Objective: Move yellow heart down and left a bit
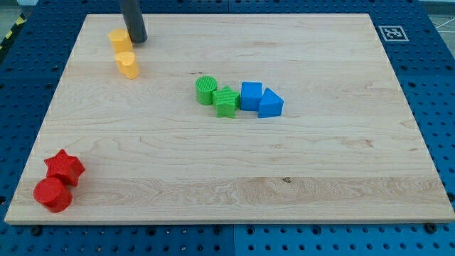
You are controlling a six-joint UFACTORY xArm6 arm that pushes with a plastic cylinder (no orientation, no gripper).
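Yellow heart (126, 64) below yellow block (119, 39); tip (136, 40) beside block

Bright, even light on the wooden board (234, 163) — soft short shadows around it, no glare, sharp focus.

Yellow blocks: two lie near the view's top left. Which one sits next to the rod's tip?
The upper yellow block, right beside my tip. The other yellow block lies below it, farther away.

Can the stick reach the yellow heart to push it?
Probably yes. My tip sits just right of the upper yellow block, nothing between them. The lower yellow block is the heart.
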